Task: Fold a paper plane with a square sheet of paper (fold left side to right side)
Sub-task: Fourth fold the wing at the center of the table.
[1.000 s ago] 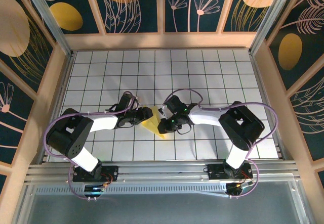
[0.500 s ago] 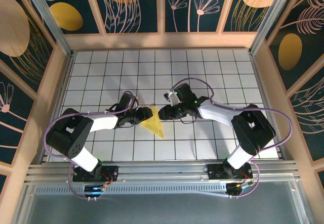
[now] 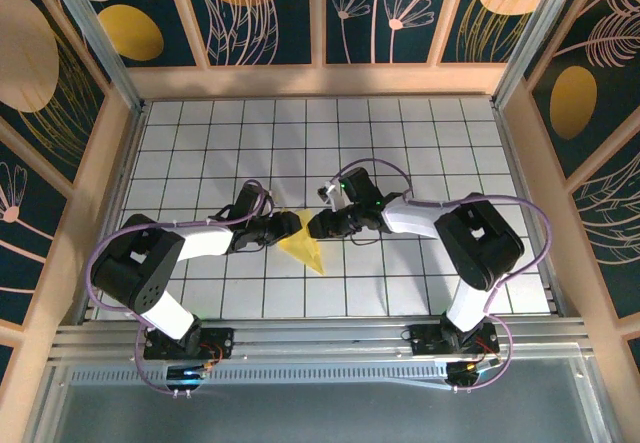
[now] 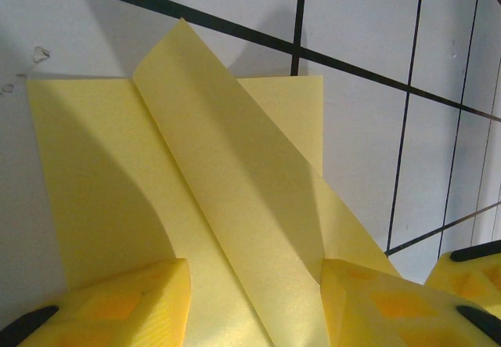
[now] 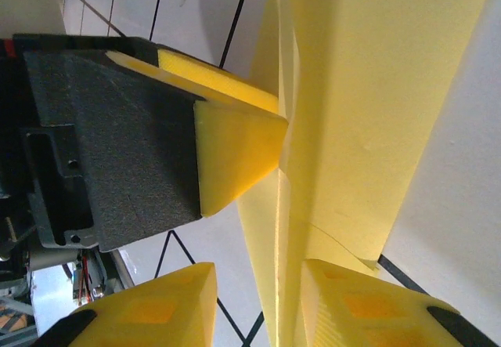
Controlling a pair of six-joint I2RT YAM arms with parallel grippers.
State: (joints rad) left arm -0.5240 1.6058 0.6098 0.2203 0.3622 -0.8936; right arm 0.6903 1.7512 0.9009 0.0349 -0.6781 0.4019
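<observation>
The yellow paper [image 3: 303, 246] lies on the white grid table [image 3: 420, 143] between both arms, folded into a narrow wedge with its point toward the near edge. My left gripper [image 3: 284, 228] stands open at the paper's left edge. In the left wrist view the paper [image 4: 227, 175] shows a long diagonal flap running between the left gripper's [image 4: 254, 284] spread fingers. My right gripper [image 3: 318, 226] is open at the paper's right edge. In the right wrist view a raised crease of the paper [image 5: 368, 88] passes between the right gripper's [image 5: 258, 284] fingers, with the left gripper's finger [image 5: 235, 151] touching the sheet opposite.
Wooden walls with dark floral panels [image 3: 320, 13] ring the table on three sides. A metal rail [image 3: 320, 338] with both arm bases runs along the near edge. Purple cables loop over both arms.
The right gripper has risen and turned, leaving more of the wedge exposed. The left gripper has stayed at the paper's left edge.
</observation>
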